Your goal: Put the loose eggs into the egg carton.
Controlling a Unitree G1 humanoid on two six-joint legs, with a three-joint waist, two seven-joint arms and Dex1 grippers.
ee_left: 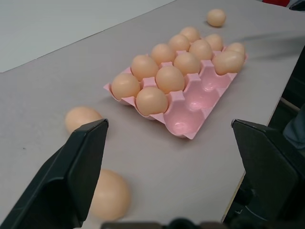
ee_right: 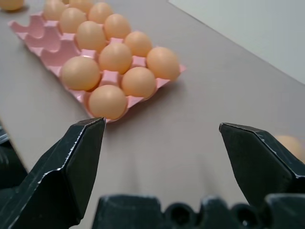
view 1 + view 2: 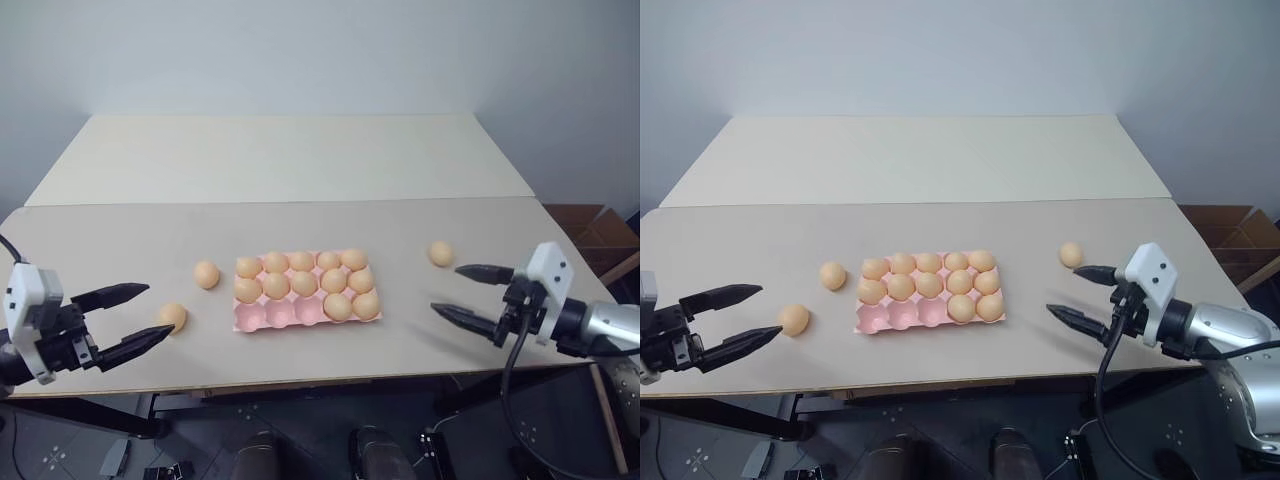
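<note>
On the near half of the pale, matte table, a flat pink moulded tray is lying with three rows of five round cups. Smooth, oval, orange-tan eggs are filling twelve of them: the whole far row, the whole middle row, and the two near-row cups at the tray's right end. Three near-row cups toward the robot's left are showing bare pink hollows with a faint sheen.

Three more eggs are resting loose on the tabletop. One egg is sitting just beside the tray's left end, apart from it. A second egg is lying farther left and nearer the table's front edge, close to the left gripper's near finger. A third egg is sitting well off to the right of the tray, near the right gripper.

The left gripper is hovering low at the table's left front corner, pointing toward the tray and slightly downward, its two tapered black fingers spread wide with nothing between them. In its wrist view the nearest loose egg is peeking out beside one finger, whether touching it cannot be told.

The right gripper is reaching in from the right front, angled toward the tray, its fingers likewise gaping wide and holding nothing. Both arms are ending in white wrist housings with black cables trailing
</note>
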